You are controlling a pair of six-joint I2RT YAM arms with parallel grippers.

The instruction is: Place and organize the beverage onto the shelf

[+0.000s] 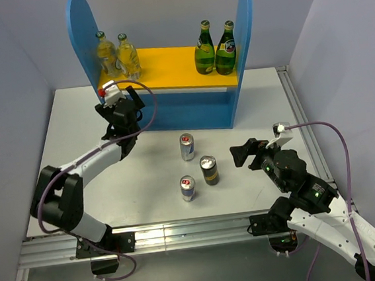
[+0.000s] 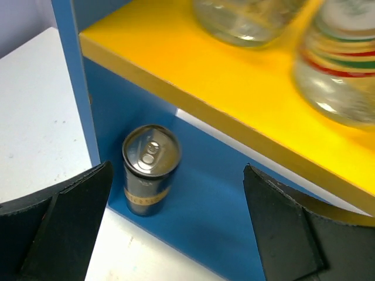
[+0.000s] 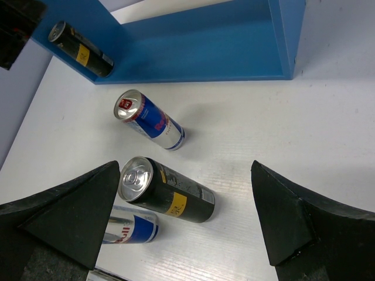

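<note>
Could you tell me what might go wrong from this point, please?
1. The open left fingers sit close to the black-gold can under the yellow board; pulling back carelessly could topple it or jolt the clear bottles above.
2. The open right fingers face a black can close between two silver cans; grabbing one may knock a neighbour.

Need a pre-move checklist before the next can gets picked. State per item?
1. The left claw is open and not touching the placed dark can: ok.
2. The placed dark can is upright on the lower level of the shelf, in the left corner: ok.
3. The right claw is open and holding nothing: ok.
4. The table dark can, far silver can and near silver can are upright and apart: ok.
5. All drinks shelved: not ok, three cans stand on the table.
</note>
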